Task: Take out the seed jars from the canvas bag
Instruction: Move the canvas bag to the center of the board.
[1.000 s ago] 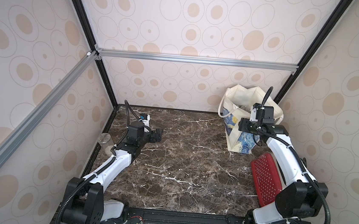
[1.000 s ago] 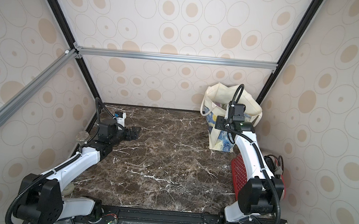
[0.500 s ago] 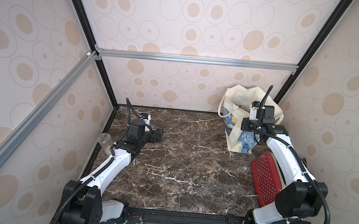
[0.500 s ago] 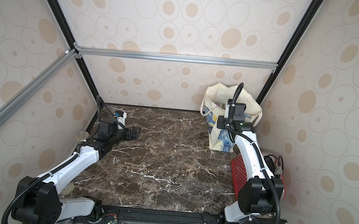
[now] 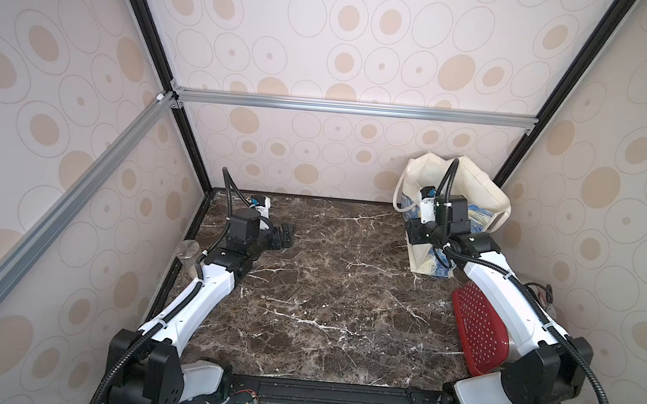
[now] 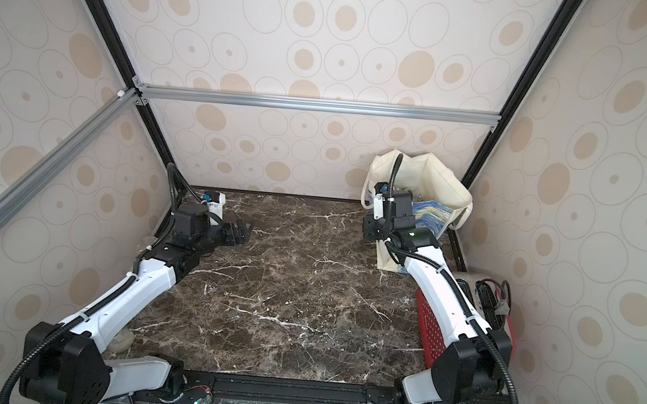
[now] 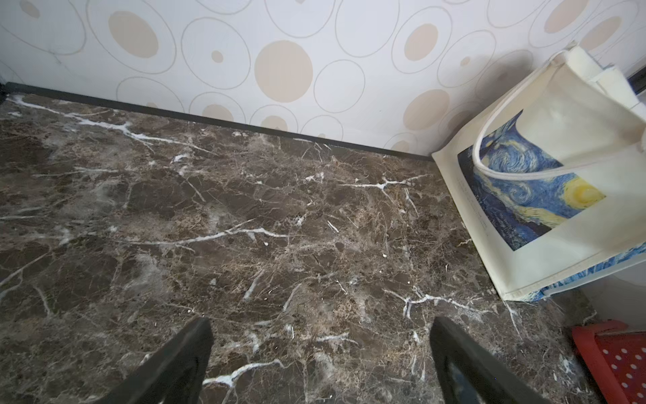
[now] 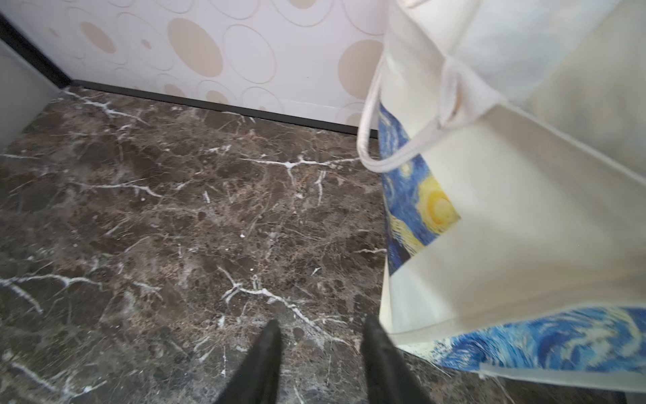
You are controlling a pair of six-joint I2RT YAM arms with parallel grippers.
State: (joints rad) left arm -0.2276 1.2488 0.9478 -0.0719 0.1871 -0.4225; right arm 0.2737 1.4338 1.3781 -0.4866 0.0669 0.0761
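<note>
Seed jars: none seen on desk (image 5: 325, 299); presumably all inside canvas bag (image 5: 478, 192), far right corner. Right pincer (image 8: 322, 325) part-spread, empty, beside bag. Left pincer (image 7: 320, 323) wide apart, empty, far left. Removal apparently not begun.

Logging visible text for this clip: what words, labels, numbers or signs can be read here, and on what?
None can be read.
Canvas bag: a faint line of small print beside its blue-and-yellow picture, too small and blurred to read.
No other lettering is visible.
</note>
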